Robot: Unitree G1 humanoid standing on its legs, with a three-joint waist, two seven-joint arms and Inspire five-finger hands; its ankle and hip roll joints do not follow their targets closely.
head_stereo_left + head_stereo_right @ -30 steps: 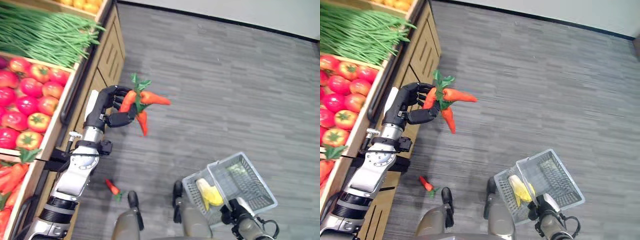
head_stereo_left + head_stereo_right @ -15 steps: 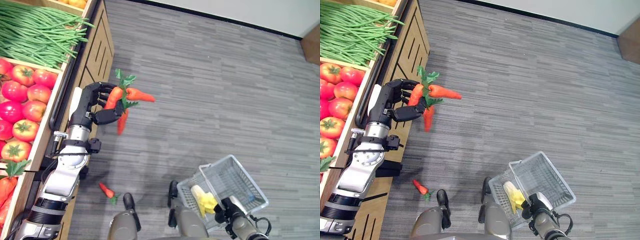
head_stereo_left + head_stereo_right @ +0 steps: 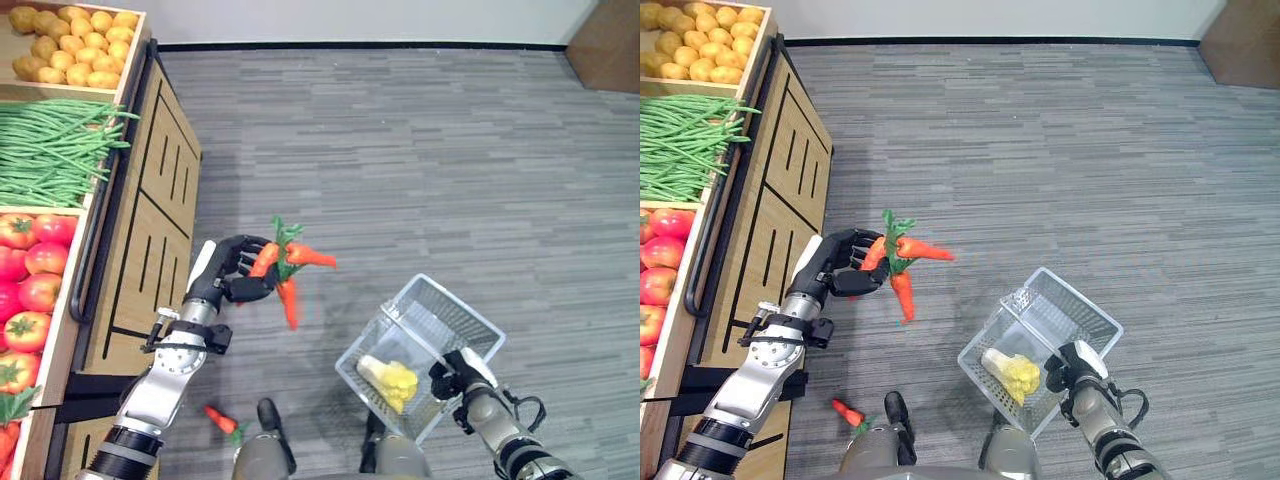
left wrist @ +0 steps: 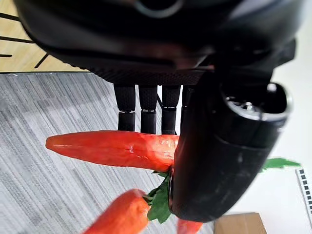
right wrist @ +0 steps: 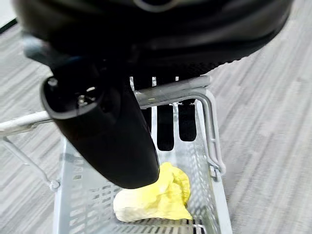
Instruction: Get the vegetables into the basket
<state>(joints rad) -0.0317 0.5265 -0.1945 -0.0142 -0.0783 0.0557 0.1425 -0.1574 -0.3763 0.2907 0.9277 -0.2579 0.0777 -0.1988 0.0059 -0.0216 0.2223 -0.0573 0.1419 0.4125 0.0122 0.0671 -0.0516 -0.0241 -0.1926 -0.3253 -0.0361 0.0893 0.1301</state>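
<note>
Now we carry the carrots clenched in our left hand toward the basket our right hand grips, needing a release above it.

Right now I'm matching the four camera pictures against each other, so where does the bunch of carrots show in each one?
Left eye view: bunch of carrots left of centre, in the left hand.
Right eye view: same grip, slightly further left.
Left wrist view: carrots close up, across the fingers.
Right wrist view: not in it; the basket with a yellow item.
Shared landmark: basket.
</note>
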